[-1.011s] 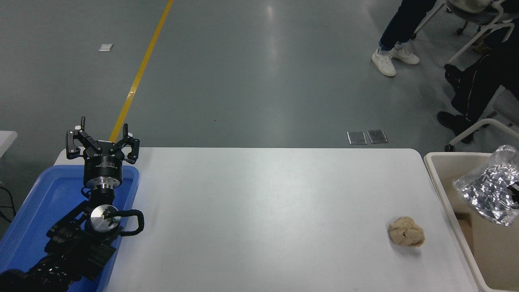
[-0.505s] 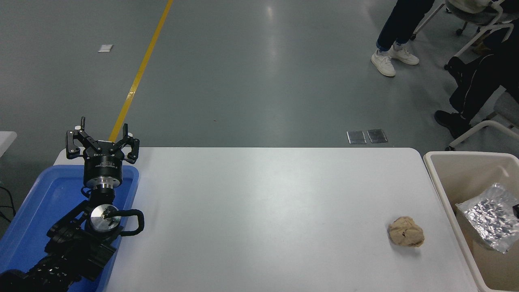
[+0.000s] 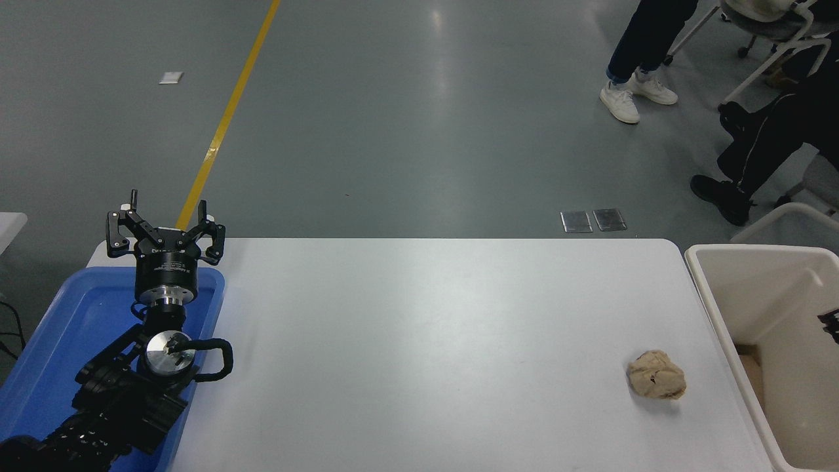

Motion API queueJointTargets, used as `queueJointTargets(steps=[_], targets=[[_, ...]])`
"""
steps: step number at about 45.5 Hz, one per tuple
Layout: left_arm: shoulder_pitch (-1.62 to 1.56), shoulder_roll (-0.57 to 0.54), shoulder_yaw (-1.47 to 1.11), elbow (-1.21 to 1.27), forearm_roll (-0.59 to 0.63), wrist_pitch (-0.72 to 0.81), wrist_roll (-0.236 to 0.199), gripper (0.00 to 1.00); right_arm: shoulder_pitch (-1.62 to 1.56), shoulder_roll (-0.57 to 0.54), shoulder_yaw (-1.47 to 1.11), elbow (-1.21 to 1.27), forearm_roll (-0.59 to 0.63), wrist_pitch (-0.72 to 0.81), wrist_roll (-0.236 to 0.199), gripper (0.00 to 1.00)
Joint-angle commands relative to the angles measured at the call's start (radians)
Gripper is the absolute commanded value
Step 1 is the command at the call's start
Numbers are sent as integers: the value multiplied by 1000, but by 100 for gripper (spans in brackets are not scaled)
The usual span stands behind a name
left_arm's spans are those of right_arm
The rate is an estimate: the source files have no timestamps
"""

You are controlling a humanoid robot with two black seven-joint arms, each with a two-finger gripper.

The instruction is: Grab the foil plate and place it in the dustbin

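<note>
Foil plate is out of my sight now; I can't tell whether the right gripper (image 3: 831, 324), a sliver at the edge over the dustbin (image 3: 711, 288), is open. Snagging the rim while withdrawing is my worry. Left gripper (image 3: 166, 229) hangs spread over the blue tray (image 3: 59, 328)
</note>
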Motion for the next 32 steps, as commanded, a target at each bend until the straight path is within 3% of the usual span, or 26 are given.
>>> queueJointTargets(steps=[1, 20, 32], targets=[[-2, -1, 0, -2, 2, 0, 1, 99, 270, -29, -259, 295, 13, -1, -1, 100], [-2, -1, 0, -2, 2, 0, 1, 99, 903, 17, -541, 998, 13, 9, -1, 100], [-2, 1, 0, -2, 2, 0, 1, 99, 1329, 178, -666, 1472, 13, 19, -1, 100]])
